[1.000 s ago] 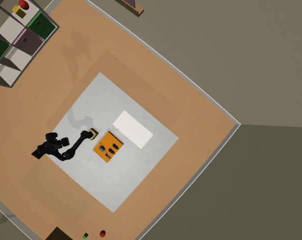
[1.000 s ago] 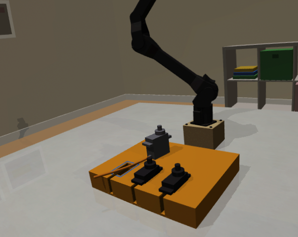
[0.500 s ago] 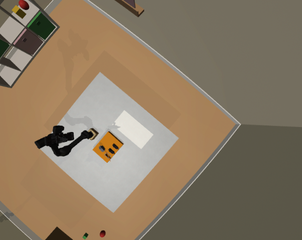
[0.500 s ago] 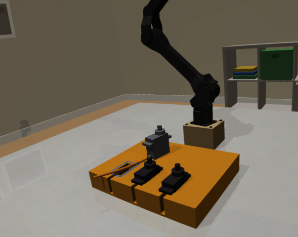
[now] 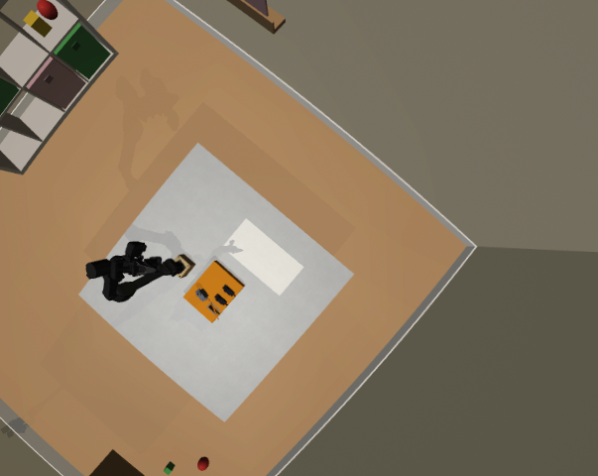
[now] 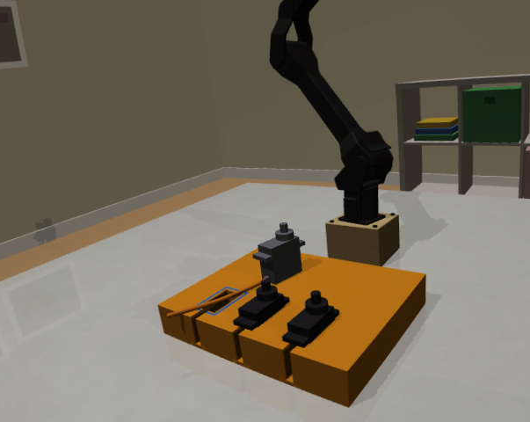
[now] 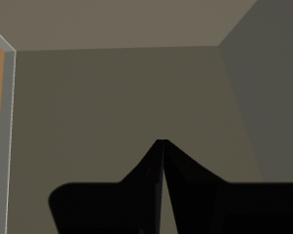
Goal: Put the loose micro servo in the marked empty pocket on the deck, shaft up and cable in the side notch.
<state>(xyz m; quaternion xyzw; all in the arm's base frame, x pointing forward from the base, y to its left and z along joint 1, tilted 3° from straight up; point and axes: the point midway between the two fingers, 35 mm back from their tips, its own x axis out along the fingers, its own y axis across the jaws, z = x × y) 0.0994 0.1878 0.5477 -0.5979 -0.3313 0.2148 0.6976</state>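
The loose grey servo [image 5: 201,294] [image 6: 280,259] stands upright on top of the orange deck [image 5: 215,274] [image 6: 373,290], shaft up, behind the marked pocket. Its ears are well above the deck. Its orange cable [image 6: 228,295] runs from its base across the blue-outlined pocket [image 6: 219,303] to the deck's edge. The pocket holds no servo. My gripper [image 7: 162,144] is shut with its fingertips together and nothing between them. It is high up, away from the deck, and outside the exterior view.
Two black servos [image 6: 261,309] [image 6: 311,323] sit in the deck beside the pocket, with side notches at the front edge. The arm's wooden base block [image 6: 353,243] [image 5: 186,265] stands just behind the deck. A white rectangle [image 5: 265,256] lies beside the deck.
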